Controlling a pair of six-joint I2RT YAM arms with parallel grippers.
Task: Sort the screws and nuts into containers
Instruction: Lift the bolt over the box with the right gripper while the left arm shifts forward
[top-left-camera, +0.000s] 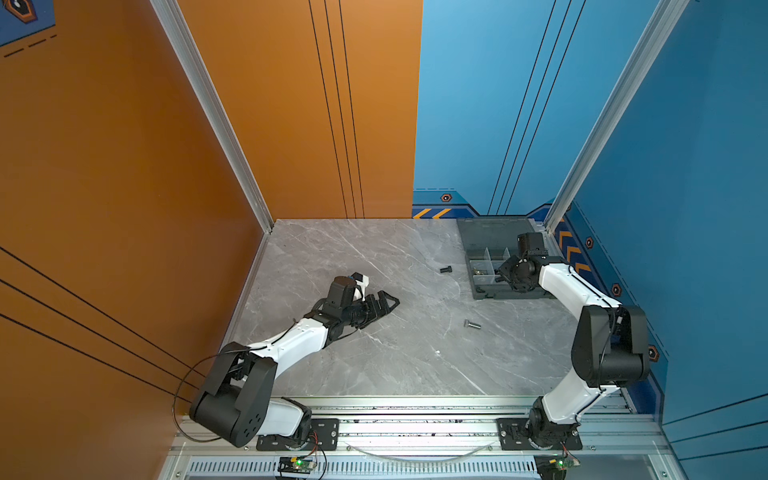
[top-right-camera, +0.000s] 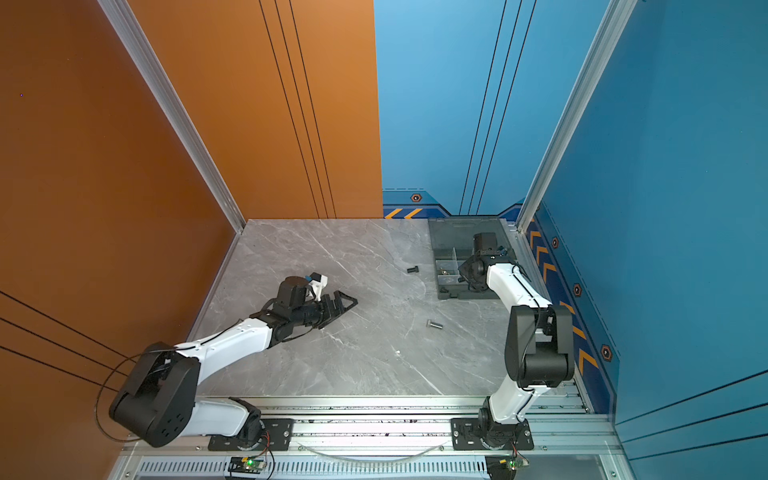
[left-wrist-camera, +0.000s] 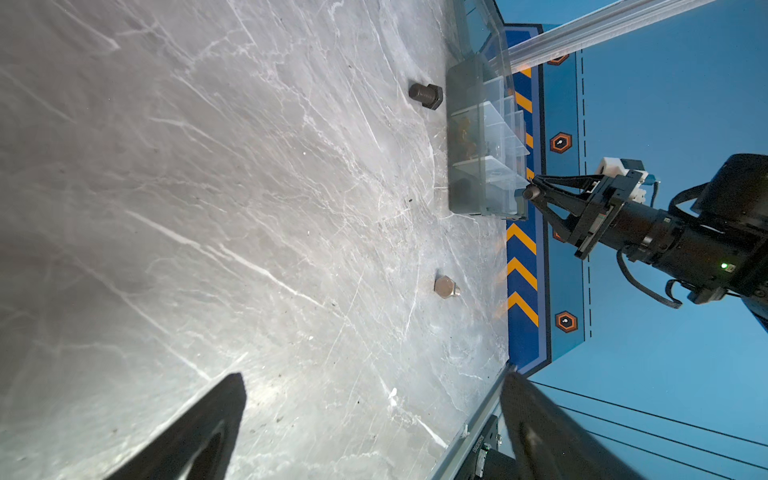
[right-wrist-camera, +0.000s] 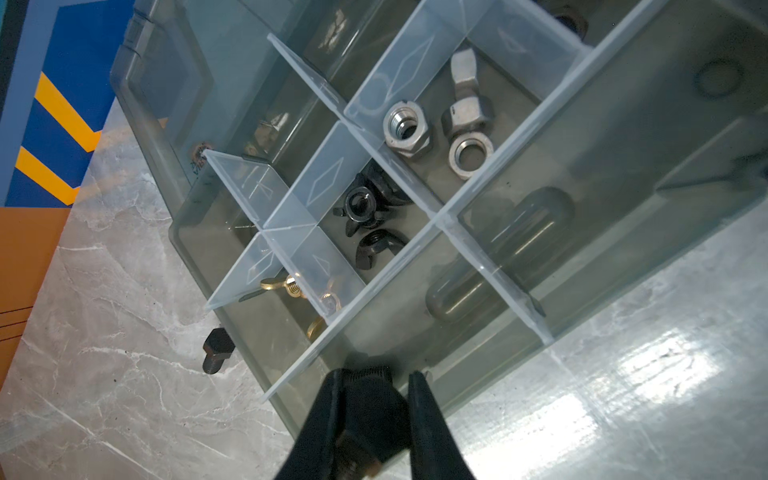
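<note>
r gripper (left-wrist-camera: 533, 190) pinches blk screw (right-wrist-camera: 368, 411) over box (right-wrist-camera: 602, 166) — l gripper (top-left-camera: 390, 301) jaws apart

Your smoky grey box (right-wrist-camera: 602, 174): silver nuts (right-wrist-camera: 405, 129), black wing nuts (right-wrist-camera: 361, 205), brass wing nuts (right-wrist-camera: 293, 286); your surface (right-wrist-camera: 104, 395), white-veined grey marble.

Orange wall (top-left-camera: 124, 166) on my left, blue wall (top-left-camera: 478, 104) right, grey marbled table (top-left-camera: 395, 361), aluminium rail (top-left-camera: 415, 415) nearest, lit from overhead, I think.

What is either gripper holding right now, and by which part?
Right gripper pinches a black screw by its head, threaded end past the fingers. Left gripper holds nothing.
</note>
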